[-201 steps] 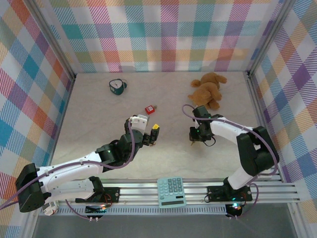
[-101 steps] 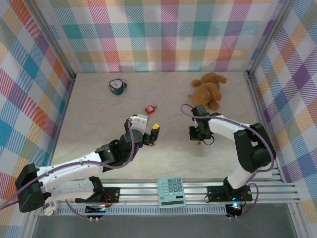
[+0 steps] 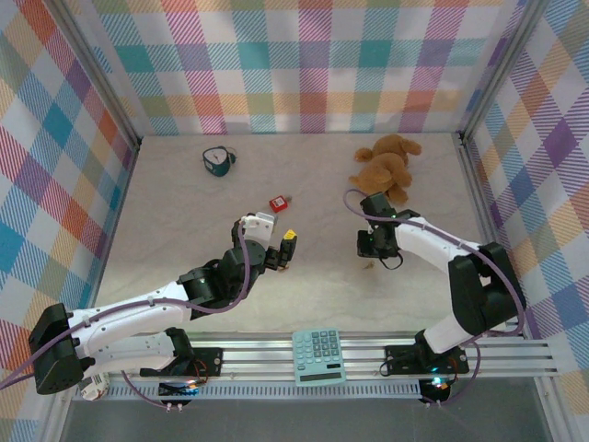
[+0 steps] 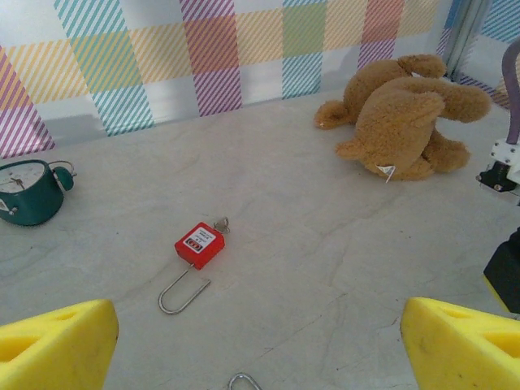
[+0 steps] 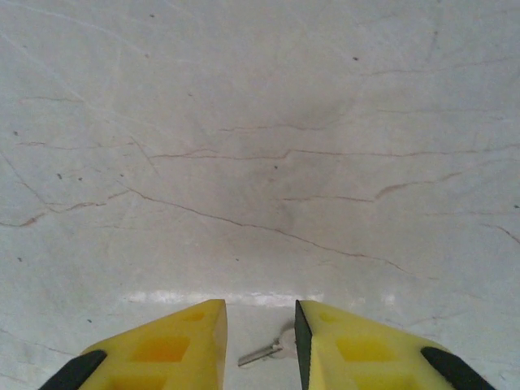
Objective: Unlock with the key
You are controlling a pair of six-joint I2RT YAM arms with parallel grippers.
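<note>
From above, the left gripper (image 3: pixel 286 249) hovers off the table with its jaws spread wide and nothing between them. The red padlock (image 3: pixel 277 202) lies flat just beyond it at 12 o'clock, so this arm looks parked there, probably ready to steady the lock body. Across the table (image 3: pixel 184 276), the right gripper (image 3: pixel 372 253) points down at a small speck at its 6 o'clock, probably the key (image 3: pixel 369 265). The teddy bear (image 3: pixel 386 166) lies at its 12 o'clock. Far off at 10 o'clock from the padlock sits a green alarm clock (image 3: pixel 217 161), and a calculator (image 3: pixel 319 356) rests on the rail at the near edge.

The left wrist camera looks between two yellow fingertips (image 4: pixel 53 341) standing well apart. The padlock (image 4: pixel 200 244) lies ahead with its shackle (image 4: pixel 180 292) towards the camera. A small metal piece sits at the body's 1 o'clock corner, too small to identify.

In the right wrist view, the gripper (image 5: pixel 260 341) holds its yellow fingertips (image 5: pixel 162 349) close together with a narrow gap left. The key (image 5: pixel 268 349) lies flat on the table below and past the fingertips, not between them. That placement doesn't suit a pickup yet: closing lower down, over the key, should catch the thin metal, though it may slide flat.
</note>
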